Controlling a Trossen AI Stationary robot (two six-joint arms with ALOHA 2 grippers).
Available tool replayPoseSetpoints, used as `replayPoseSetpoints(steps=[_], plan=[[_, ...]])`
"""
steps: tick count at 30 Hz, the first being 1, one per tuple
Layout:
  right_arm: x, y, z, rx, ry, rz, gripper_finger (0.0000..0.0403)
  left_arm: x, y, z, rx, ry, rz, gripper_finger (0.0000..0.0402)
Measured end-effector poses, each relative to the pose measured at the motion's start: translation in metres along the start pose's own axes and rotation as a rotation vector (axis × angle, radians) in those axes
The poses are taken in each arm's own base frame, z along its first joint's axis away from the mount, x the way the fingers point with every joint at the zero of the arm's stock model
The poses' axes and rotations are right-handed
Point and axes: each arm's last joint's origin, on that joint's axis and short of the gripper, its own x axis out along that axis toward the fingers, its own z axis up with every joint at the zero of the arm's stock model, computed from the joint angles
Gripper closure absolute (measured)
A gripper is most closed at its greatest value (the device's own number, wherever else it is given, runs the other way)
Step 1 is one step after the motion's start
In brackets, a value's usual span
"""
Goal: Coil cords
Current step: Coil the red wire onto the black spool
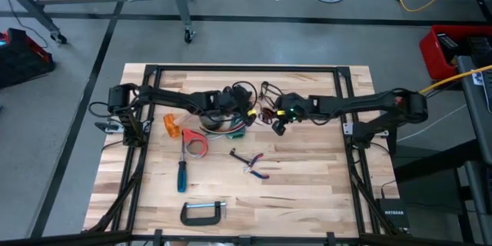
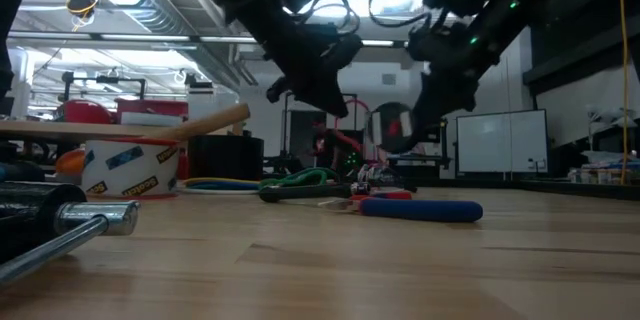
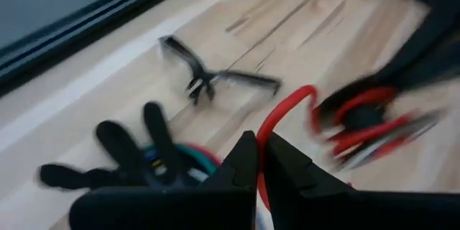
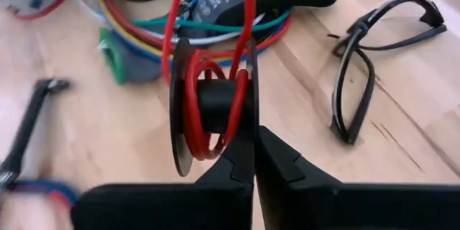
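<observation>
The right claw (image 4: 253, 140) is gripping a black spool (image 4: 212, 108) above the worktop (image 1: 307, 192); the left claw (image 3: 262, 159), clenched on the red cord (image 3: 284, 111), is feeding it across towards the spool.

The table (image 1: 307, 192) is pale wood with darker streaks. A red cord (image 4: 244, 36) winds on a black spool (image 4: 208, 108). At its 12 o'clock lies a bundle of wires (image 4: 144, 32) in red, yellow, blue, green and white. The glasses (image 4: 374, 57) at 3 o'clock are black-framed. The pliers (image 1: 252, 163) have red and blue handles, the screwdriver (image 1: 182, 175) a blue one. The C-clamp (image 1: 203, 213) is black. The tape roll (image 2: 128, 165) is white with blue and yellow marks.
</observation>
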Motion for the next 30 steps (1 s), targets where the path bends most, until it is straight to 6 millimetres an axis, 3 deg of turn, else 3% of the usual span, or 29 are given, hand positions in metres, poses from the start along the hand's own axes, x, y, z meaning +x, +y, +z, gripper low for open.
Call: replayPoseSetpoints(steps=[9, 17, 24, 30], plan=[[0.029, 0.0, 0.007, 0.1, -0.146, -0.139, 0.0402, -0.004, -0.011, 0.001, -0.048, 0.022, -0.12, 0.0401], [0.038, 0.005, 0.02, 0.163, -0.303, -0.077, 0.0402, -0.006, -0.018, -0.001, -0.066, 0.018, -0.142, 0.0401], [0.035, -0.004, 0.034, 0.218, -0.416, -0.048, 0.0402, -0.012, -0.031, -0.007, -0.043, 0.019, -0.155, 0.0401], [0.019, -0.016, 0.046, 0.236, -0.455, 0.043, 0.0402, -0.016, -0.038, -0.012, -0.016, 0.009, -0.121, 0.0401]])
